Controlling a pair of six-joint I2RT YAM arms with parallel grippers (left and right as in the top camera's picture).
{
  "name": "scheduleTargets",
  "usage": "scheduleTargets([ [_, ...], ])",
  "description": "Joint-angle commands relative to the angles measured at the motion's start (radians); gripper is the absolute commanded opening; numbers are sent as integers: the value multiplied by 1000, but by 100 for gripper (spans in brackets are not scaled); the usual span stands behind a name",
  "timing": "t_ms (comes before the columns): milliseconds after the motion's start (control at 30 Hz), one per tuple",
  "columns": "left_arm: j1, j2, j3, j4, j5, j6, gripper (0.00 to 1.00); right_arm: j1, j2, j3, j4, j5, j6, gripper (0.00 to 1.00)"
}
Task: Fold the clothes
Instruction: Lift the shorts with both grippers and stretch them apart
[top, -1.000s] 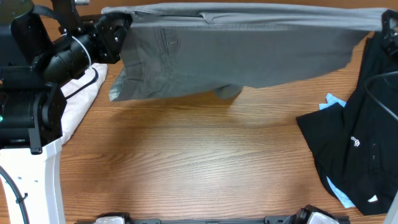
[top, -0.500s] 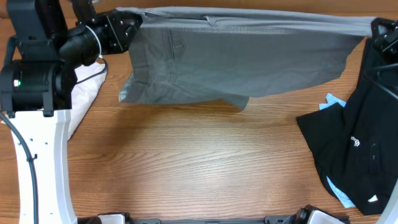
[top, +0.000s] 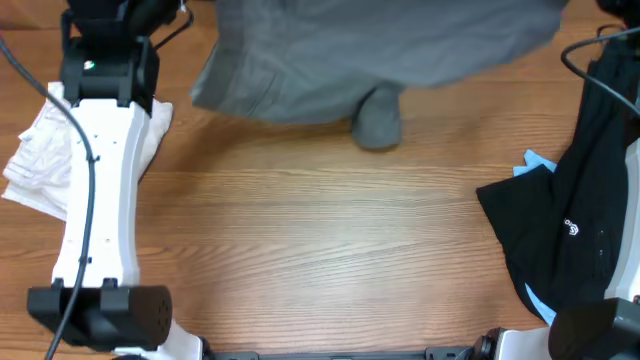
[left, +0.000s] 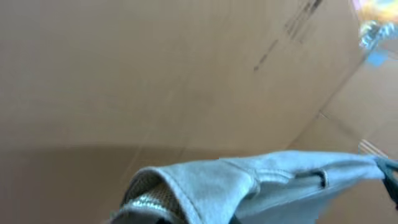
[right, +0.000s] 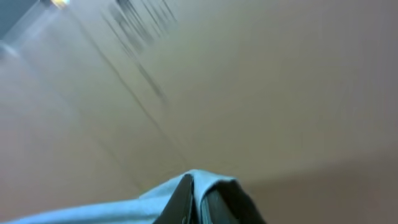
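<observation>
My left arm (top: 98, 190) stretches far across the table (top: 320, 240), wrist tipped up. My left gripper (left: 149, 214) and right gripper (right: 202, 202) each clamp the grey garment (top: 380, 60), which hangs stretched between them at the far edge.

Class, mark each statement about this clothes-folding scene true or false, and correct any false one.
1. The grey garment lies neatly folded. False: it hangs unfolded and bunched at the far side of the table.
2. A black garment lies at the table's right side. True.
3. The white garment lies on top of the black garment. False: it lies at the left, well apart.
4. A light blue item peeks from under the black garment. True.
5. The right gripper pinches grey cloth. True.
</observation>
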Motion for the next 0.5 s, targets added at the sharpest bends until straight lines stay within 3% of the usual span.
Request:
scheduleTargets([
  [0,125,-12,32,180,-280,-223,4,-132,-9,82,43,319,79,4],
  [133,144,-13,38,144,-188,-213,4,-154,-9,130,-109,310,35,4],
  [233,145,-13,38,-10,-80,-134,4,-153,-9,129,-311,301,-44,4],
  [333,132,-12,38,-332,-16,19,4,-146,-7,129,-612,304,-126,4],
  [467,110,-6,37,-830,-134,243,4,-147,5,124,-914,328,-202,4],
])
